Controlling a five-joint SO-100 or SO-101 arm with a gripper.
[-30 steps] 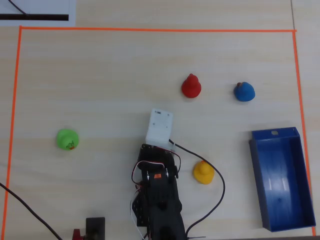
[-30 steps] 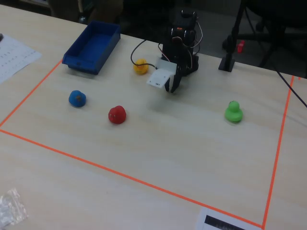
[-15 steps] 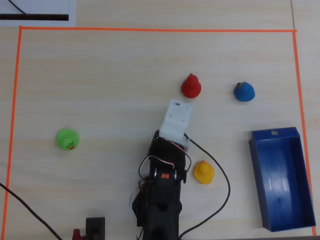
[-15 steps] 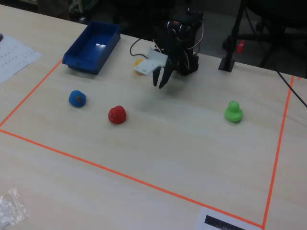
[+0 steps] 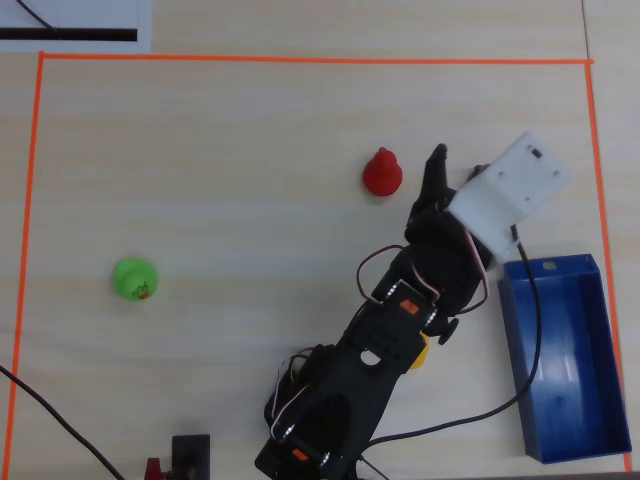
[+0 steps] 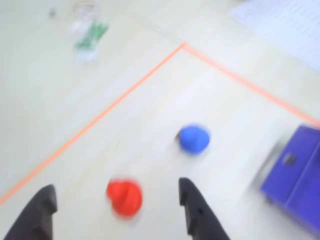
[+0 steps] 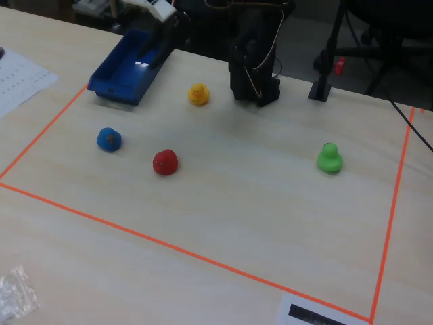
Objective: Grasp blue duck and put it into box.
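Overhead view first: arm [image 5: 400, 340] reaches up and to the right from the bottom edge, its white wrist block covering the spot between the red duck [image 5: 381, 172] and the box [image 5: 565, 360]. The blue duck cannot be seen here. One dark finger [image 5: 433, 175] pokes out just right of the red duck. A green duck [image 5: 134, 277] sits well apart at the left, and a sliver of the yellow duck [image 5: 422, 350] shows under the arm.

Wrist view, blurred: the gripper [image 6: 117, 200] has its jaws spread wide and empty, fingers [image 6: 192, 205] at the lower edge. The blue duck [image 6: 193, 139] sits on the table beyond the right finger, the red duck [image 6: 124, 197] lies between the fingers, and the box [image 6: 297, 175] is at the right edge. Orange tape [image 6: 105, 112] crosses the tabletop.

Fixed view: the blue duck [image 7: 109, 139] rests on the table inside the tape line, left of the red duck [image 7: 165, 162] and near the box [image 7: 128, 64], outside it. The yellow duck [image 7: 198, 94] stands beside the arm's base [image 7: 254, 68]; the green duck [image 7: 329, 158] is far right.
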